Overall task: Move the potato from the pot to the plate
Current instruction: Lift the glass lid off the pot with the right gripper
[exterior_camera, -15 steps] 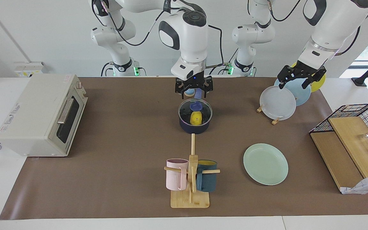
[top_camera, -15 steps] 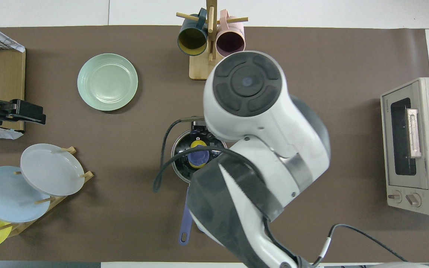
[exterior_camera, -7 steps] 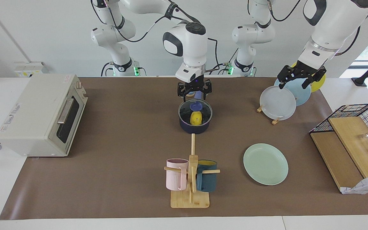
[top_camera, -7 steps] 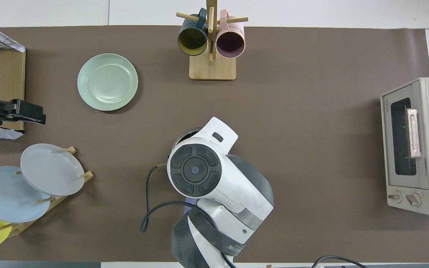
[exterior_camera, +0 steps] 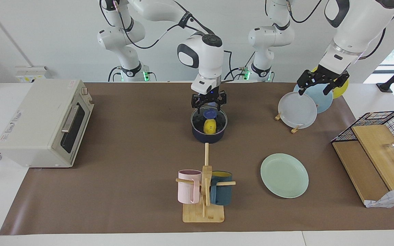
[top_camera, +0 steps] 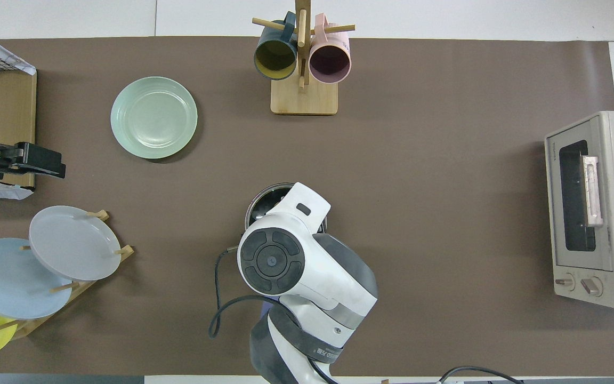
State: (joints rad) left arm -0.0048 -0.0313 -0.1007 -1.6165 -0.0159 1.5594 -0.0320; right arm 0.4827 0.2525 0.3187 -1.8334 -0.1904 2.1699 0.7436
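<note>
The navy pot (exterior_camera: 209,134) stands mid-table with its clear glass lid on; the lid's blue knob (exterior_camera: 211,112) is on top. The yellow potato (exterior_camera: 209,126) shows through the lid, inside the pot. My right gripper (exterior_camera: 210,106) is open just above the lid, its fingers either side of the knob. In the overhead view my right arm covers most of the pot (top_camera: 257,201) and hides the potato. The mint-green plate (exterior_camera: 284,175) (top_camera: 154,117) lies bare, farther from the robots, toward the left arm's end. My left gripper (exterior_camera: 321,85) waits open over the plate rack.
A toaster oven (exterior_camera: 46,123) stands at the right arm's end. A wooden mug rack (exterior_camera: 204,191) with a pink and a navy mug stands farther out than the pot. A plate rack (exterior_camera: 298,111) and a wire basket (exterior_camera: 381,136) with wooden boards are at the left arm's end.
My right gripper has come down over the pot, from above its rim to just over the lid's knob. The left arm has not moved.
</note>
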